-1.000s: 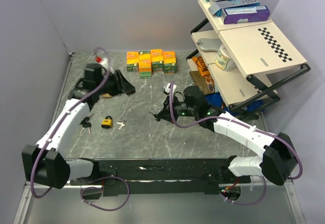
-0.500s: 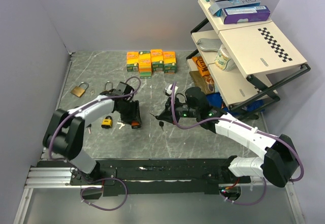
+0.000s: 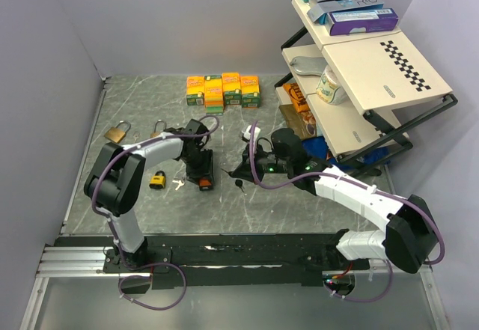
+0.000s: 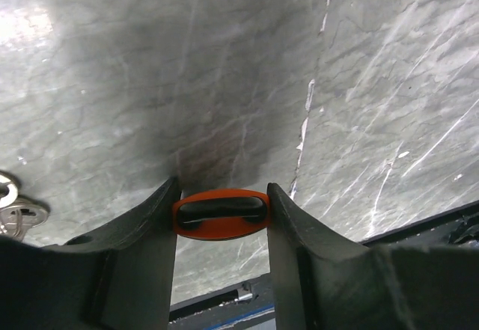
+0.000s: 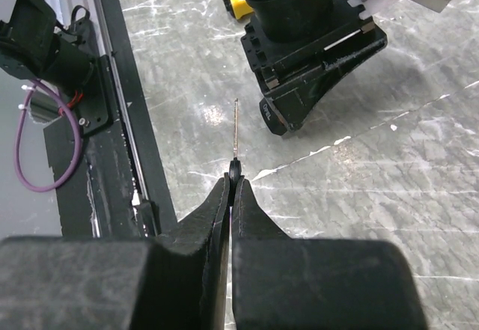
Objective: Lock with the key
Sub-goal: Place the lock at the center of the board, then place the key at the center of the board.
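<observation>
Left gripper (image 4: 222, 194) swung in toward the key (image 5: 236, 129).
It gripped the orange padlock (image 4: 221, 221) steady for insertion; right gripper (image 5: 230, 185) clenched the key.

top camera looks down from behind on the whole table (image 3: 135, 104), wrist cameras close above it (same marble).

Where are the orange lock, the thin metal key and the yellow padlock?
Orange lock (image 4: 221, 231): left wrist view, on its orange rim.
Thin metal key (image 5: 236, 129): right wrist view, on the middle of its blade.
Yellow padlock (image 3: 158, 181): top view, on its body.
</observation>
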